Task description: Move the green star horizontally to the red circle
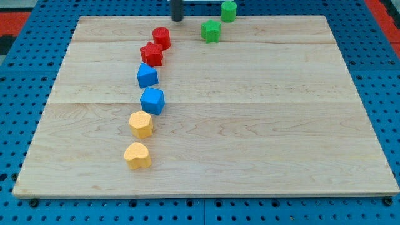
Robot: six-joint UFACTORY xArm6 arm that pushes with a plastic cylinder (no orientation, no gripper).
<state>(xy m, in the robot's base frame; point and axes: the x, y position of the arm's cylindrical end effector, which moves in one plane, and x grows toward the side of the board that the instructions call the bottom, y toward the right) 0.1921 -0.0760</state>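
The green star (211, 30) lies near the view's top edge of the wooden board (262, 125), right of centre. The red circle (162, 37) lies to its left, at about the same height. My tip (177, 19) is at the view's top, between the two, slightly above them and touching neither. A green round block (229, 10) stands up and right of the star.
A red star (151, 54) sits just below the red circle. Below it run a blue block (147, 75), a second blue block (152, 100), a yellow hexagonal block (141, 124) and a yellow heart (137, 155). Blue pegboard (25, 56) surrounds the board.
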